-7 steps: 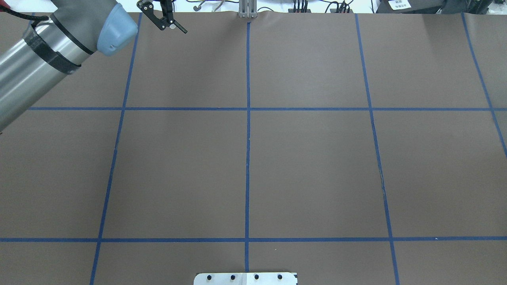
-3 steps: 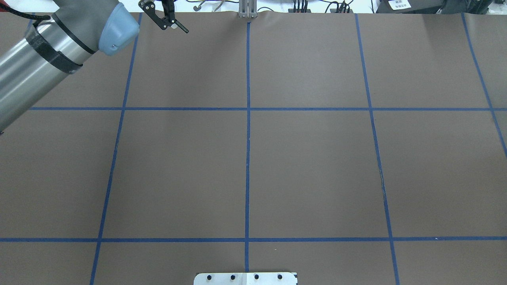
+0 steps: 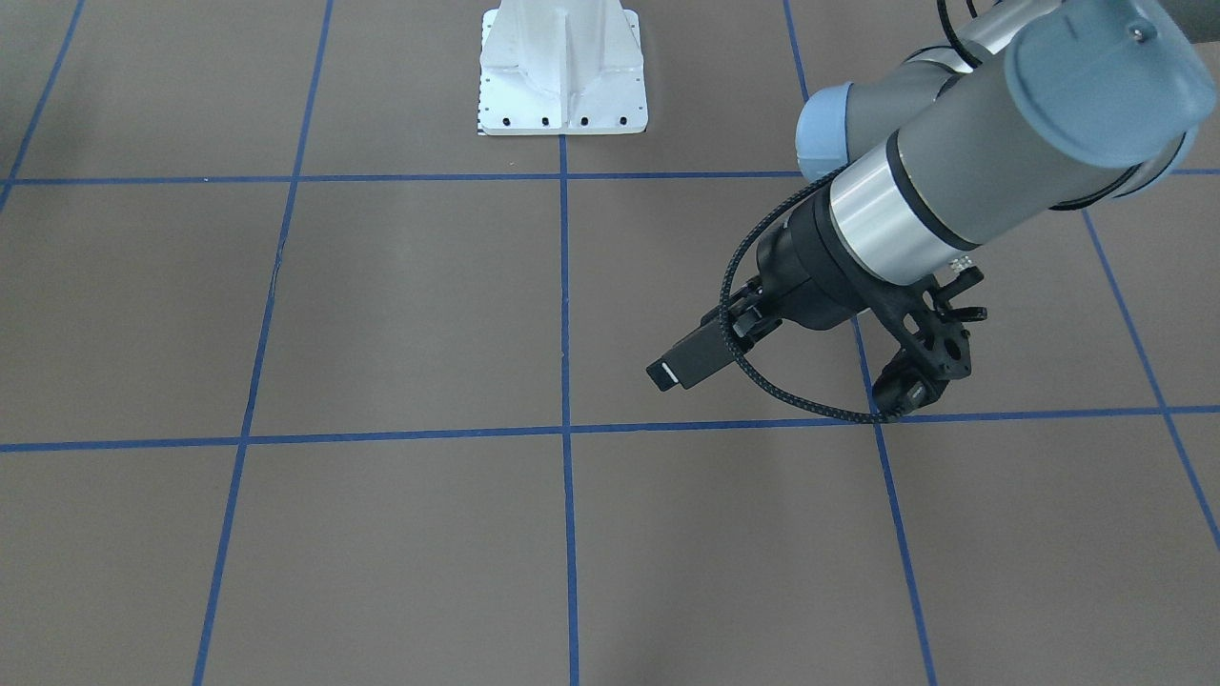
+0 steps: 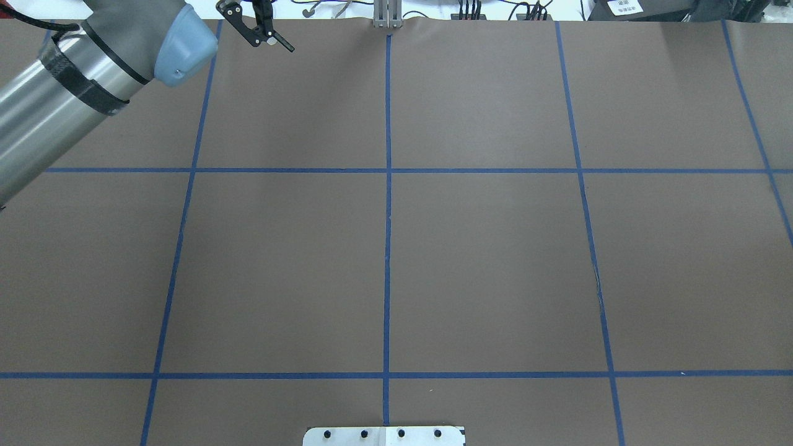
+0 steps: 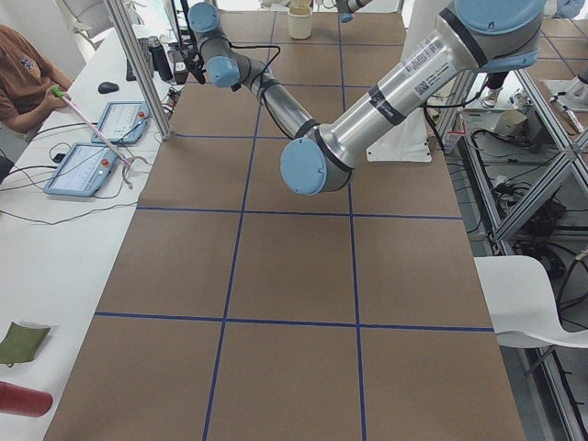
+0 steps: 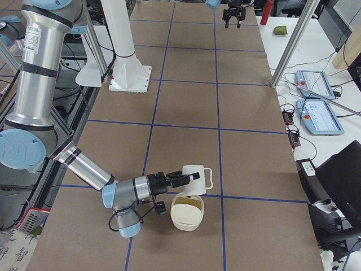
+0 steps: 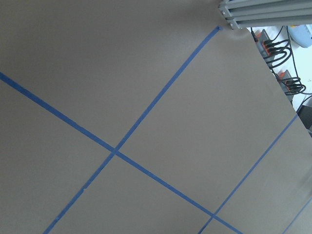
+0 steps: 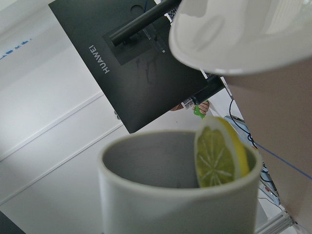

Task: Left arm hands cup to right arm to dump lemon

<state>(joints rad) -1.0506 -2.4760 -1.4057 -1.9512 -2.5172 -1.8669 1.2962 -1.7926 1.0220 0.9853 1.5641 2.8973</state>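
Note:
The cup [image 6: 198, 177], a white mug, hangs tipped on its side at the tip of my right gripper [image 6: 181, 180], at the table end on my right. That gripper is shut on the cup. In the right wrist view the cup [image 8: 180, 195] shows its grey inside, and the lemon [image 8: 219, 160] slice stands at its rim. My left gripper [image 4: 263, 42] is open and empty near the table's far edge. It also shows in the front view [image 3: 910, 386] and far off in the right exterior view [image 6: 232, 21].
A cream bowl [image 6: 187, 214] stands on the table right under the tipped cup, and its rim [image 8: 234, 34] shows in the wrist view. The white robot pedestal [image 3: 562, 76] is at the table's near side. An aluminium post [image 6: 293, 45] and tablets [image 6: 318, 113] line the far side.
My left arm has stayed still near the table's far edge, with its gripper still open. Nothing in the overhead view has moved.

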